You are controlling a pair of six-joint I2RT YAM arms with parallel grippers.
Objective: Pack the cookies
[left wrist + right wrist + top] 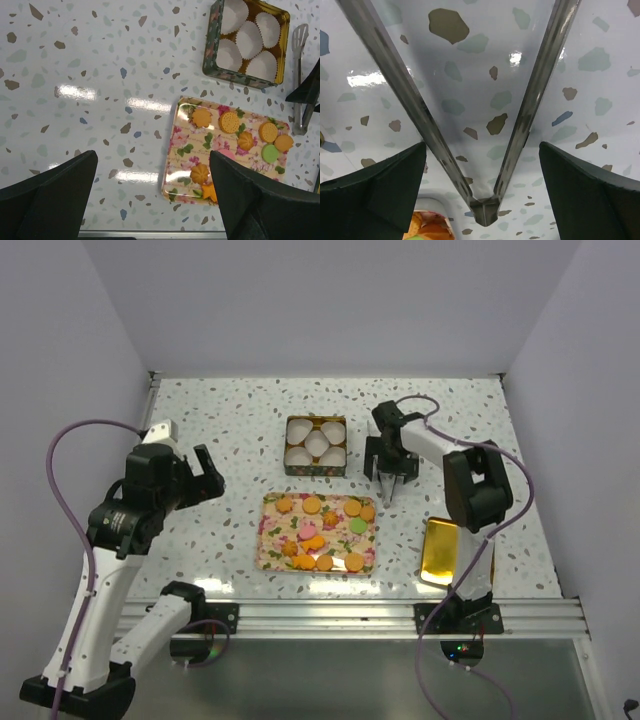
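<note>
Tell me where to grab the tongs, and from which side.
Grip the tongs midway along, across both arms, coming straight down. They lie on the table in a V, hinge toward the tray, so a finger outside each arm can squeeze them shut. The right gripper hangs open astride them.

Nothing readable here tbh. The tray [176, 150] and the tin [212, 46] above it only have a flower print, with no words, brands or numbers I can make out. The cookies [229, 121] on the tray have some embossed pattern, but it's too small to read as any text.
</note>
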